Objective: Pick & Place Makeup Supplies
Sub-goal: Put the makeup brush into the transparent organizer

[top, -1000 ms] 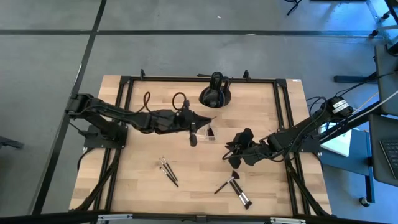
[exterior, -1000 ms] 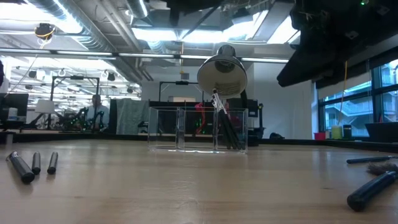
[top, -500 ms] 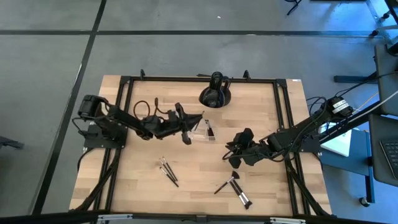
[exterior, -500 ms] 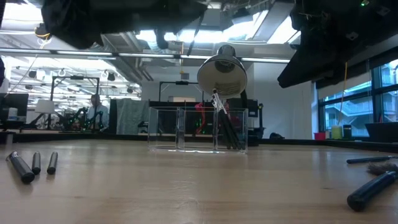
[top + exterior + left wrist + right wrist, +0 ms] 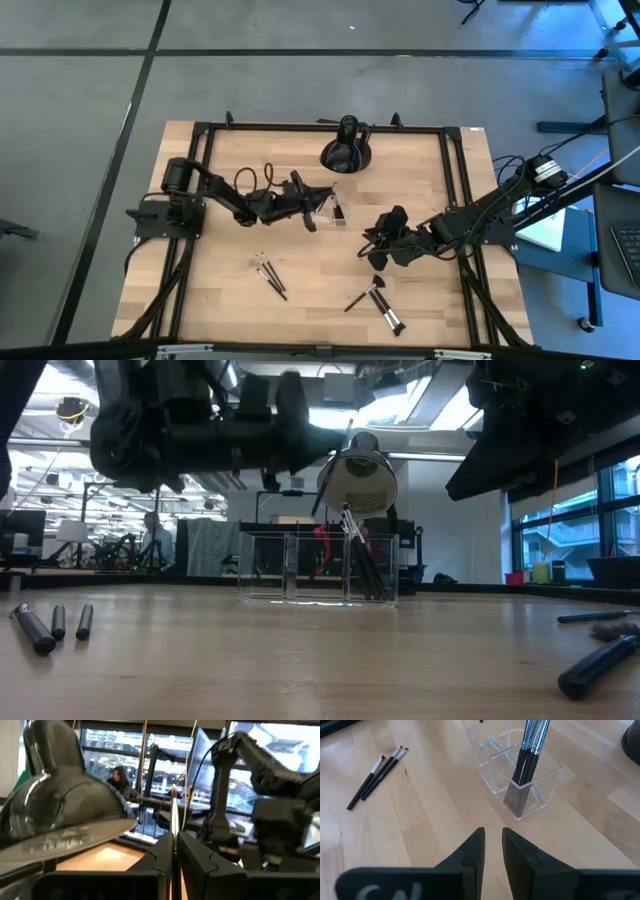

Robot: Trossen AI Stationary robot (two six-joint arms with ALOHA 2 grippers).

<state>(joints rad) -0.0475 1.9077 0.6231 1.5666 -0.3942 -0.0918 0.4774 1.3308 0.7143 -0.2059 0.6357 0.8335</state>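
Observation:
My left gripper (image 5: 322, 197) hovers over the clear organiser tray (image 5: 330, 211), near its middle, shut on one thin brush (image 5: 173, 809). The tray (image 5: 520, 775) stands on its base with dark brushes (image 5: 530, 745) upright in one compartment. My right gripper (image 5: 373, 250) waits above the table to the right of the tray, fingers (image 5: 491, 842) slightly apart, empty. Three thin brushes (image 5: 270, 273) lie flat toward the near left. Two larger brushes (image 5: 376, 300) lie toward the near right. My left gripper pinches the thin brush's handle (image 5: 173, 827) between its two fingers. The fingers point roughly toward the table's right. The brush sticks out past the fingertips, along them, and is lifted clear of the table.
A large black rounded object (image 5: 345, 151) stands at the far edge behind the tray and looms close beside my left gripper (image 5: 55, 805). Bare wood lies between the tray and the loose brushes. A black frame edges the table. People sit in the room beyond.
My left arm has folded back at the elbow. Its wrist has drawn slightly toward the table's left and come down into the low view over the tray. It has stayed shut on the brush. The right arm and the loose brushes have kept still.

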